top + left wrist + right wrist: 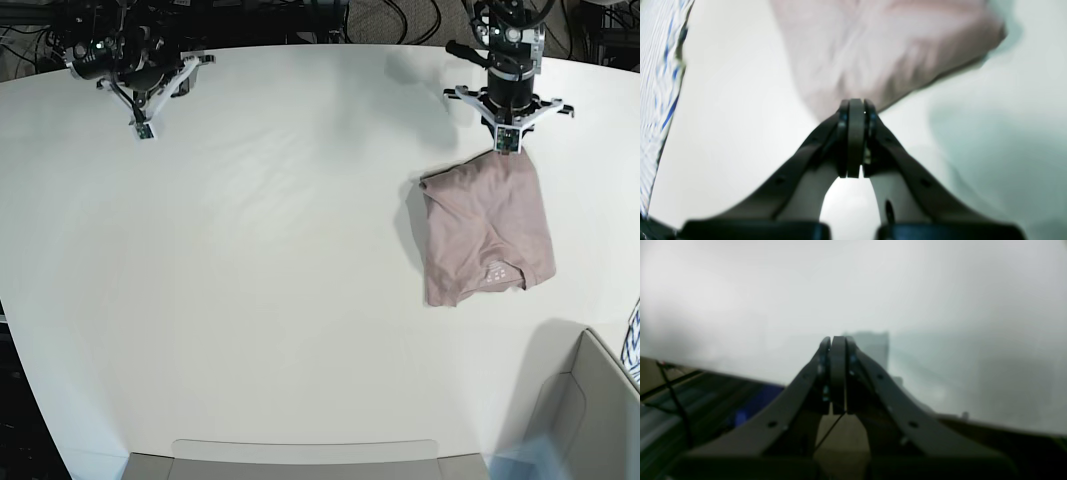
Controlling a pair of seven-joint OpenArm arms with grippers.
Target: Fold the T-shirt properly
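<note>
The T-shirt (pixel 487 234) lies folded on the white table (pixel 250 280), long axis running near to far. Above its far edge the left gripper (pixel 507 146) hangs shut and empty; the right gripper (pixel 145 131), jaws pressed together, holds nothing.

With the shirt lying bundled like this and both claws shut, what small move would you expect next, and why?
Probably the left claw draws back, away from the T-shirt. It hangs shut above the shirt's far edge, gripping nothing as far as I can tell. The shirt lies folded on the white table. The right claw, also shut, is far off.
</note>
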